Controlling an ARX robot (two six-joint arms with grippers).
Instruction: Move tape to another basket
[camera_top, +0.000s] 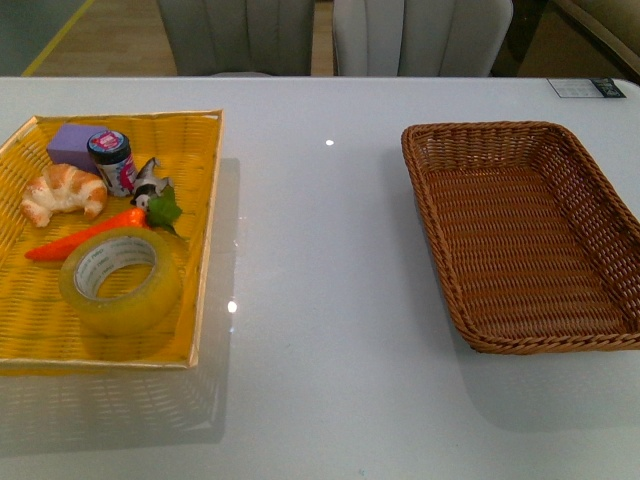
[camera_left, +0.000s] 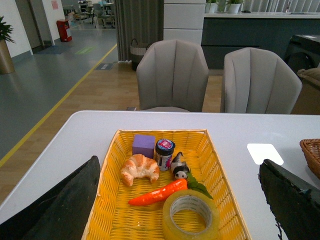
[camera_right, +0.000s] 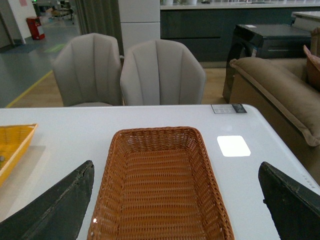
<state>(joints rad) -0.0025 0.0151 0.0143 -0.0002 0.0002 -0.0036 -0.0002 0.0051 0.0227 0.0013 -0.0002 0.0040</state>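
The yellowish tape roll (camera_top: 122, 280) lies flat in the near part of the bright yellow tray (camera_top: 205, 250) at the table's left; it also shows in the left wrist view (camera_left: 190, 216). The brown wicker basket (camera_top: 520, 330) sits empty at the right, also in the right wrist view (camera_right: 160, 134). My left gripper (camera_left: 185, 210) is open, its dark fingers (camera_left: 60, 205) wide on either side of the tray, above and short of the tape. My right gripper (camera_right: 175, 210) is open, with its fingers (camera_right: 55, 210) spread over the basket's near end. Neither arm shows in the front view.
In the tray behind the tape lie an orange carrot (camera_top: 85, 235), a croissant (camera_top: 62, 192), a purple block (camera_top: 75, 145), a small jar (camera_top: 112, 160) and a small black-and-white figure (camera_top: 150, 182). Two grey chairs (camera_left: 215, 80) stand past the table's far edge. A card (camera_top: 588, 88) lies at the far right corner.
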